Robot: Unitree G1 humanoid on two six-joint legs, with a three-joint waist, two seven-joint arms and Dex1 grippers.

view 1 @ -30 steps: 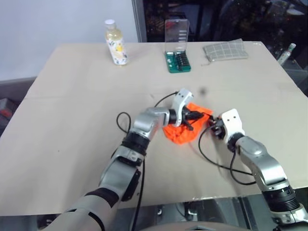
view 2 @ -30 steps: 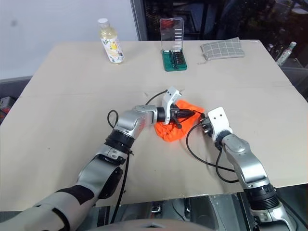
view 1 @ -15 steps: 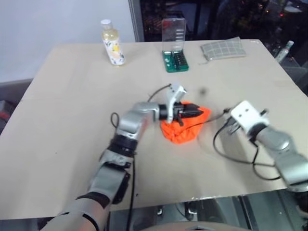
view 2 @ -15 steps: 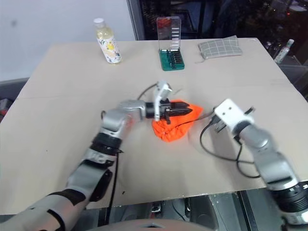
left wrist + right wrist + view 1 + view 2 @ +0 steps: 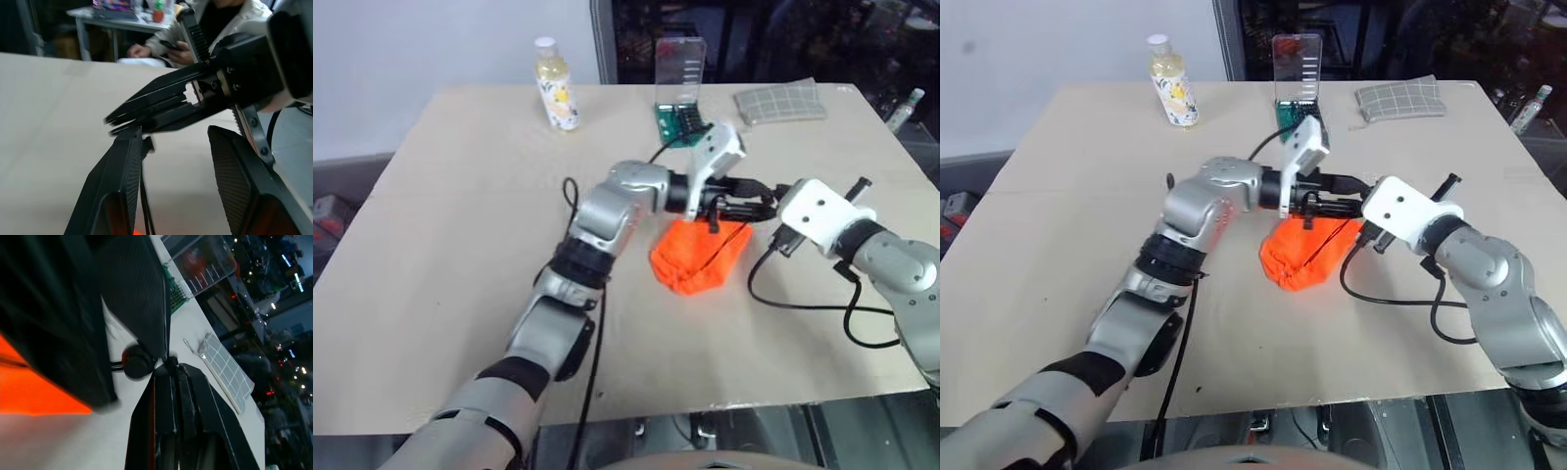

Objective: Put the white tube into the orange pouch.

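Orange pouch (image 5: 700, 257) is lying slumped on the table (image 5: 460, 215), its black cord (image 5: 717, 235) running up from its far end. Just above that end my left gripper (image 5: 173, 134) is hovering, fingers spread. My right gripper (image 5: 168, 364) is meeting it tip to tip, pressed closed; can't tell if it's pinching cord.
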